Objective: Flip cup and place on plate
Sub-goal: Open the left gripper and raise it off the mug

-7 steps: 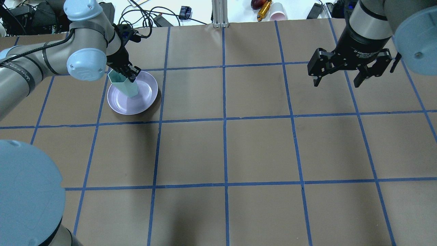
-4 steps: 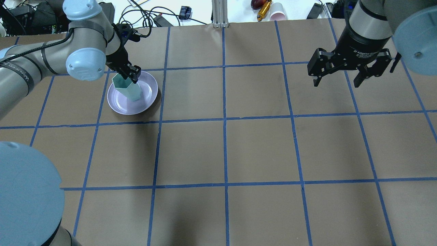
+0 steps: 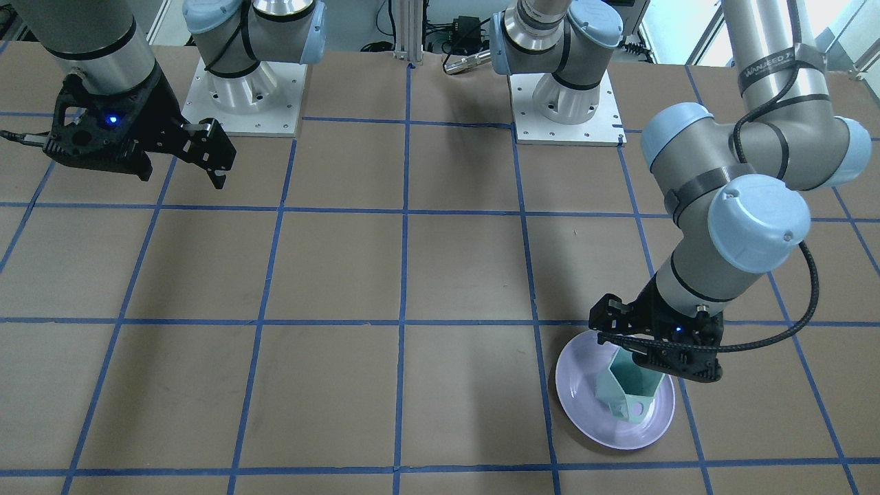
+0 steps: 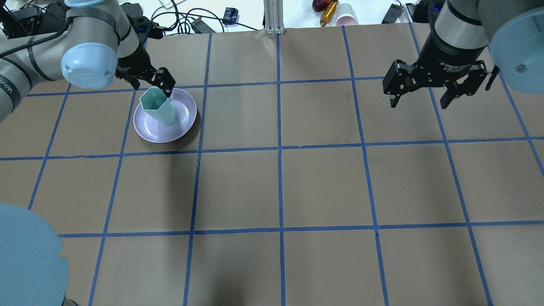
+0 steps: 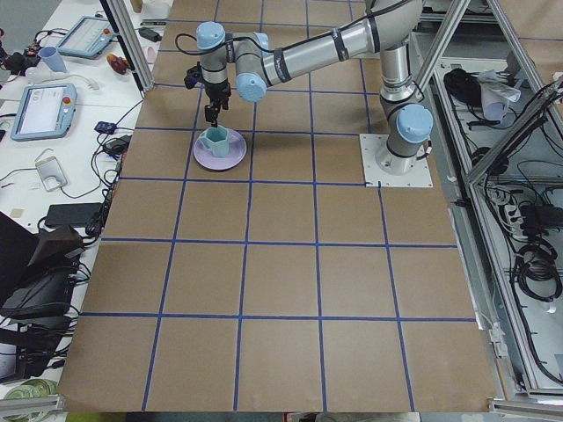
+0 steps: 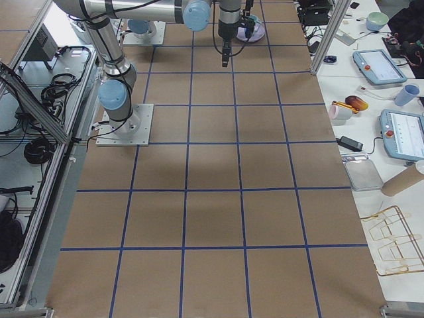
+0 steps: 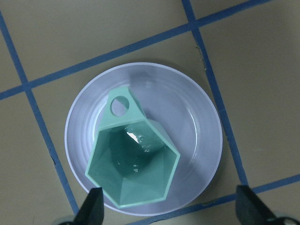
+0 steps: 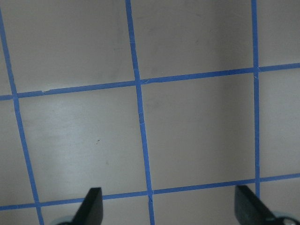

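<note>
The left gripper hung wide open over the cup and held nothing. The cup stood mouth-up on the plate, its handle toward 11 o'clock in the wrist view. Seen from overhead, the plate lay at about 10 o'clock on the desk. The cup looked light, rigid and glossy, so probably slippery and easy to chip. Two opposite flat sides, or one wall at the rim, seemed the safest hold. The right gripper, also open, was empty.

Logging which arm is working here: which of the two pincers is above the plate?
The left pincer, open just above the cup standing on the plate. The right pincer hangs open over the table, far from both.
</note>
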{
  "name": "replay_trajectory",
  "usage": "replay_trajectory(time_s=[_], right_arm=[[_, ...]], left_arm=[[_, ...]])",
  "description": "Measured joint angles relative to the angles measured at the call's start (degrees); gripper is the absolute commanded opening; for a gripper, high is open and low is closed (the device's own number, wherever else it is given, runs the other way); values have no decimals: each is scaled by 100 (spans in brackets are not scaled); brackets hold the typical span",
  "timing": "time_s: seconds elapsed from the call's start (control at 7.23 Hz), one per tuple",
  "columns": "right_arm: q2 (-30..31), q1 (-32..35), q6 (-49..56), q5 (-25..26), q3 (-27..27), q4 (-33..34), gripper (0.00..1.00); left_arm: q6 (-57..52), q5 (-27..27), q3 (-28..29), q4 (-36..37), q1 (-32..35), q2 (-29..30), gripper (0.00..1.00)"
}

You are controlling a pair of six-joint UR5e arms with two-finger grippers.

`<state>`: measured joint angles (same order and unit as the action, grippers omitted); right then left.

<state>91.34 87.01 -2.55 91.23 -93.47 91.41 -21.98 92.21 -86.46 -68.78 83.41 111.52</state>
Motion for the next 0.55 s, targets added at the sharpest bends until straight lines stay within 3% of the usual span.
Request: replay_trajectory(time_s=[0.55], right_arm=[[1, 0, 0, 0, -2, 0, 100]], left_arm=[[1269, 109, 734, -1345, -8, -508, 100]])
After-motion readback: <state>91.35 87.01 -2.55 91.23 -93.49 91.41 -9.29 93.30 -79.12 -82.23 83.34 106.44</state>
